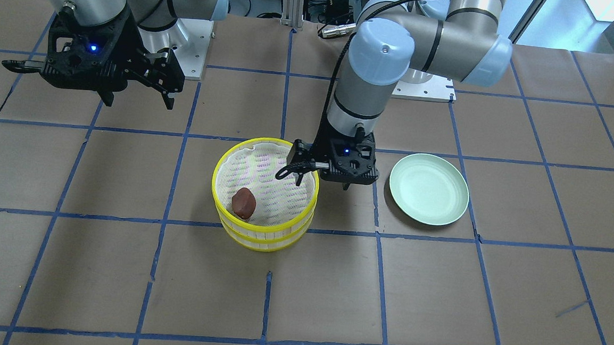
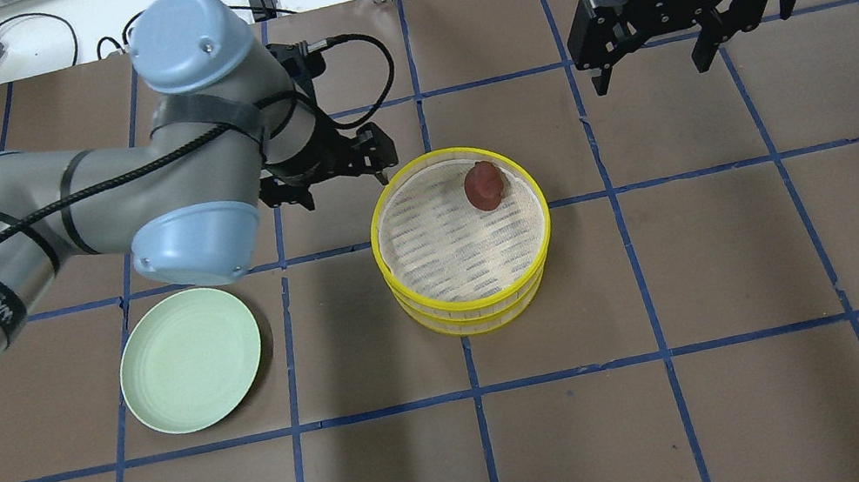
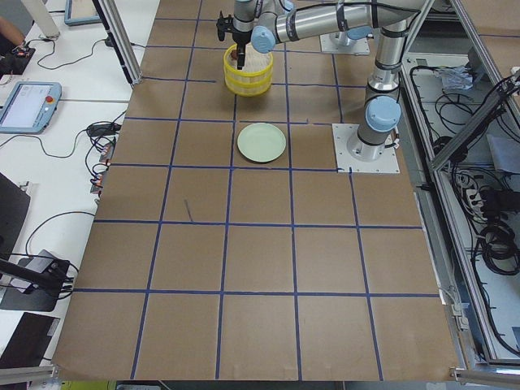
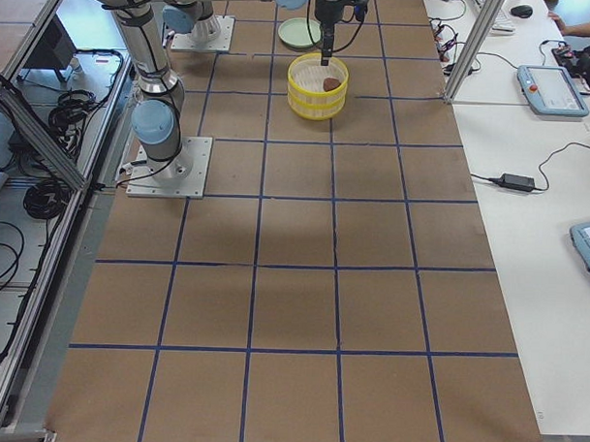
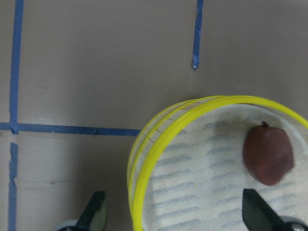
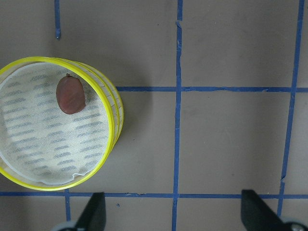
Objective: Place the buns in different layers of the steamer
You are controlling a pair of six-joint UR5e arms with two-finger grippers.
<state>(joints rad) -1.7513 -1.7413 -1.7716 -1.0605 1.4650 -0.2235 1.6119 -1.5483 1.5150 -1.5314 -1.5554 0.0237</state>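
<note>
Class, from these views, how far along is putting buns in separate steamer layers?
Done: the brown bun lies in the top layer, stacked on the lower layer. In hand: nothing; left pincer open at its rim, right pincer open, far off. Left: unclear; no white bun shows, the lower layer's inside is hidden, the plate holds none.

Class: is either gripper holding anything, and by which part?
Nothing is held: the left gripper and the right gripper are both open and empty.
</note>
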